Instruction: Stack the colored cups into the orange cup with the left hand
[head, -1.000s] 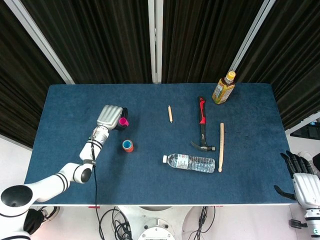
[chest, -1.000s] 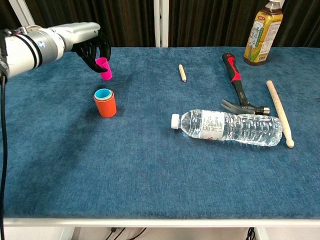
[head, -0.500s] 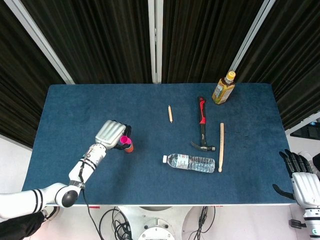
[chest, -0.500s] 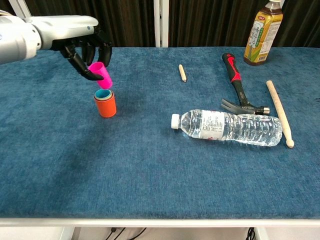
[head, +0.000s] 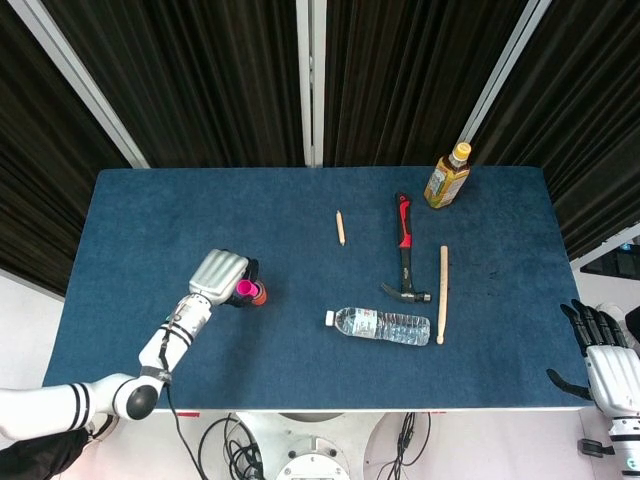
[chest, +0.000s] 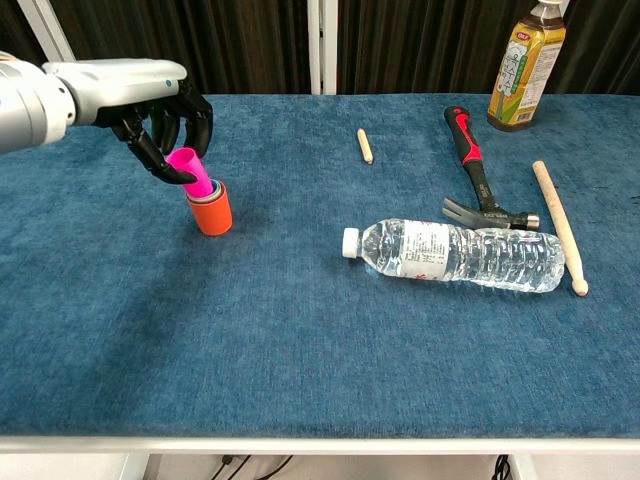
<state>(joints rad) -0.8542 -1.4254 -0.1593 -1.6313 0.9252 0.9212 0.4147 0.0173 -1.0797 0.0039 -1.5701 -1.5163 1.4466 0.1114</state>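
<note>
At the left of the chest view, your left hand (chest: 160, 110) holds the pink cup (chest: 190, 171) between its dark fingers (chest: 150, 150), tilted, with its lower end sunk into the mouth of the orange cup (chest: 211, 208). The orange cup stands upright on the blue surface (chest: 320, 330), and a thin light rim of another cup shows just inside its mouth, under the pink one. From the head view you see the same thing at lower left of centre: the left hand (head: 222, 276) lies just left of the pink cup (head: 245, 288), and only a sliver of the orange cup (head: 260, 294) shows at its right side.

Right of the cups, near the middle of the frame, a clear water bottle (chest: 455, 255) lies on its side with its white cap pointing left. Just above it the hammer (chest: 480, 180) lies with its red and black handle pointing to the far edge and its metal head touching or nearly touching the bottle. A wooden stick (chest: 559, 224) lies at the right, near the bottle's base. A short wooden peg (chest: 365, 145) lies further back, near the centre. A tea bottle (chest: 522, 65) with an orange cap stands upright at the upper right.

Your right hand (head: 605, 360) hangs off the surface at the lower right corner of the head view, holding nothing, its fingers (head: 588, 325) apart.
</note>
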